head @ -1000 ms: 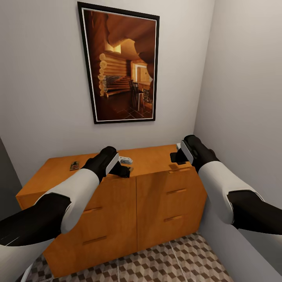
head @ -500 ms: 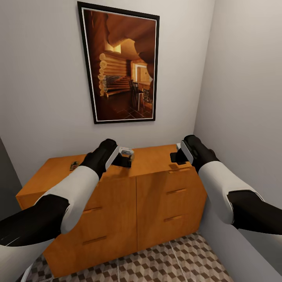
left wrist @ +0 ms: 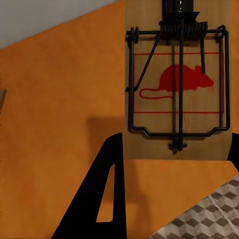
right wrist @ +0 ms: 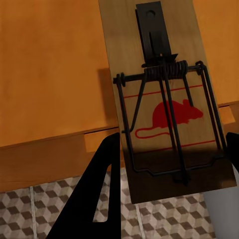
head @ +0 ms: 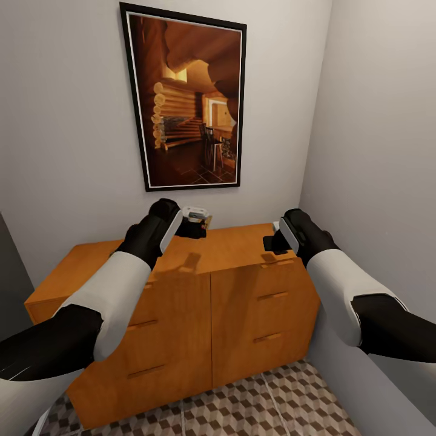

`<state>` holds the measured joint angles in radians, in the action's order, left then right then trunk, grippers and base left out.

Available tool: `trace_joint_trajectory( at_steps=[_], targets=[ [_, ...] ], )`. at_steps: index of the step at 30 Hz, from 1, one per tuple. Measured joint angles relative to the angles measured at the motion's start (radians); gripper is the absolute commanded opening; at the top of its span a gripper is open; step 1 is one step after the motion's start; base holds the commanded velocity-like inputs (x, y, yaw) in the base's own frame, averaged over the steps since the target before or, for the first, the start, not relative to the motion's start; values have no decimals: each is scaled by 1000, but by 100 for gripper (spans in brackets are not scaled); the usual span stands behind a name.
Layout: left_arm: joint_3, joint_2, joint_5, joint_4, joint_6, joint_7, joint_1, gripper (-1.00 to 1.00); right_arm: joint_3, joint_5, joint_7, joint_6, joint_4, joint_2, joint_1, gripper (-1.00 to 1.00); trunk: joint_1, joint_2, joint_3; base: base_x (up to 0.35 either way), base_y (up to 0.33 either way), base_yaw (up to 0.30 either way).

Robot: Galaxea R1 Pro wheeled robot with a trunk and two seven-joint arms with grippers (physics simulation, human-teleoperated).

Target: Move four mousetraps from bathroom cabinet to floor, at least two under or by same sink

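The orange-brown cabinet (head: 236, 242) stands against the back wall. My left gripper (head: 197, 229) hangs above its top, shut on a mousetrap (left wrist: 177, 84), a wooden slab with a red mouse print and a black wire bar. Its shadow lies on the cabinet top below it. My right gripper (head: 271, 242) is over the cabinet's right front corner, shut on a second mousetrap (right wrist: 159, 114) of the same kind. A dark finger (right wrist: 107, 184) shows on each side of that trap. The cube-patterned bathroom floor (head: 254, 399) lies below the cabinet front. The sink is out of view.
A large framed picture (head: 184, 100) hangs on the wall above the cabinet. A grey side wall (head: 381, 151) runs close along my right arm. A dark panel (head: 9, 290) borders the cabinet's left end. Bar handles (head: 272, 295) line the drawer fronts.
My left gripper has risen off the cabinet top with its mousetrap and moved toward the back wall. The trap at the cabinet's left end is now behind my left arm. The right arm is still.
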<state>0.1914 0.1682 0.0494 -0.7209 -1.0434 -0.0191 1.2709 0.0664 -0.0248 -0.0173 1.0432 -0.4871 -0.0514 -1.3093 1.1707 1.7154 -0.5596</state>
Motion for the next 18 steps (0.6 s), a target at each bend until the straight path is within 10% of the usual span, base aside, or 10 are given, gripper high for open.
trace_joint_trajectory(
  at_steps=[18],
  targets=[
    [-3,-6,0,57,0,0,0,-100,0,0,0,0,0,-1,0,-100,0,0,0,-26,0,0]
  ],
)
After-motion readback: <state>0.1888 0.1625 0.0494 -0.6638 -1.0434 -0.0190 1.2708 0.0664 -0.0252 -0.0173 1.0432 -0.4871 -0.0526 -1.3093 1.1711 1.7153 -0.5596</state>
